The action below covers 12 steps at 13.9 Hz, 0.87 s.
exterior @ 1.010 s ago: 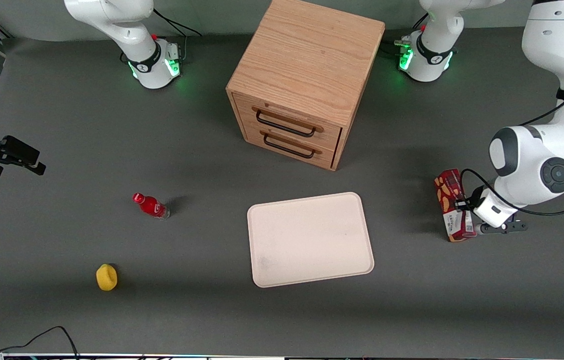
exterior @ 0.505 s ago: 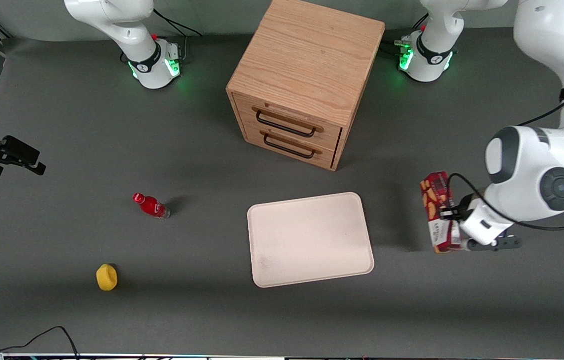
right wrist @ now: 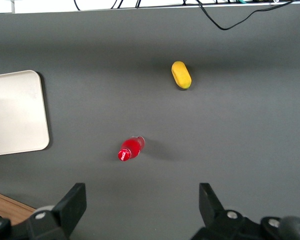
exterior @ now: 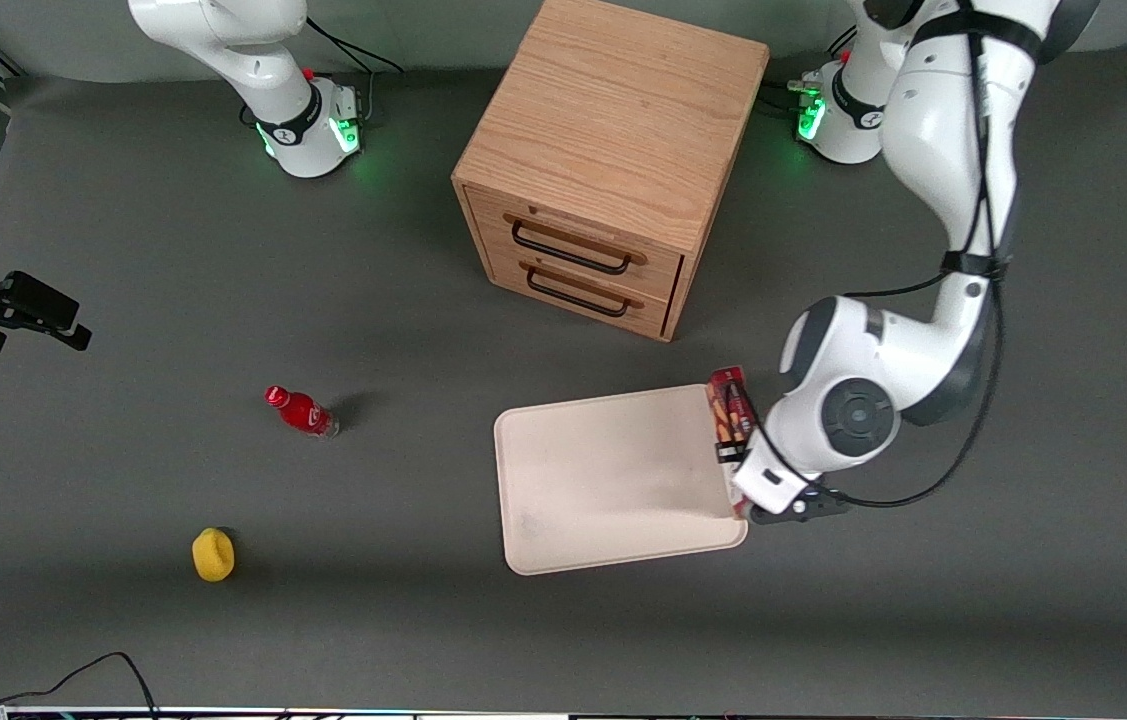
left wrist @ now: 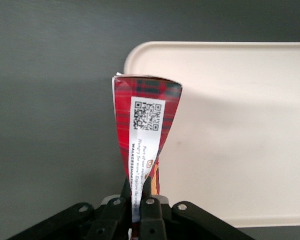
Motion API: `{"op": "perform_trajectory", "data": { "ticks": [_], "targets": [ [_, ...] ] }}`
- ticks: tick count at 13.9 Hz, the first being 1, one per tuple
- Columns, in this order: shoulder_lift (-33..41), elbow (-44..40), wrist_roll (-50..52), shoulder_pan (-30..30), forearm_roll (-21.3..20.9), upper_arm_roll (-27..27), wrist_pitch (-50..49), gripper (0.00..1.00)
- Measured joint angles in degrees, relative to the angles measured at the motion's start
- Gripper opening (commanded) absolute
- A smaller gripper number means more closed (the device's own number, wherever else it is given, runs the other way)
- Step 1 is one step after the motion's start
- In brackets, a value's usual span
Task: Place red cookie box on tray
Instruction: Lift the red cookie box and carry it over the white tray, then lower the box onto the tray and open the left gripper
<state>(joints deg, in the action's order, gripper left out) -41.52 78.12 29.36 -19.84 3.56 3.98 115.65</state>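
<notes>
The red cookie box (exterior: 728, 404) hangs lifted, on edge, over the rim of the tray (exterior: 613, 480) at the tray's end toward the working arm. My left gripper (exterior: 737, 462) is shut on the box's lower part. In the left wrist view the box (left wrist: 146, 117) sticks out from the gripper (left wrist: 138, 192), its plaid end with a white QR label facing the camera. Both fingers press its broad faces. Below it lies the cream-white tray (left wrist: 240, 125), with one rounded corner just past the box's end. The tray holds nothing.
A wooden two-drawer cabinet (exterior: 613, 160) stands farther from the front camera than the tray. A small red bottle (exterior: 301, 411) and a yellow object (exterior: 213, 554) lie toward the parked arm's end of the table. Both also show in the right wrist view, bottle (right wrist: 130, 149) and yellow object (right wrist: 181, 74).
The left arm has carried the box from the table's working-arm end sideways toward the tray, and it now hangs over the tray's rim. Nothing else moved.
</notes>
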Motion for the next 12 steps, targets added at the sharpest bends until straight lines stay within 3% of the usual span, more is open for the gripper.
{"op": "perform_trajectory", "data": {
  "ticks": [5,6,7,8,12],
  "targets": [
    [-2.25,-1.44,0.92,-0.89,-0.19,-0.13,1.92,0.00],
    [-2.59,-1.45,0.93,-0.89,-0.20,-0.18,2.99,0.04],
    [-3.03,-1.45,0.93,-0.89,-0.20,-0.21,4.15,0.26],
    [-3.54,-1.47,0.93,-0.90,-0.21,-0.21,5.05,0.99],
    [-4.39,-1.62,0.93,-1.05,-1.89,-0.21,5.92,1.00]
  ]
}}
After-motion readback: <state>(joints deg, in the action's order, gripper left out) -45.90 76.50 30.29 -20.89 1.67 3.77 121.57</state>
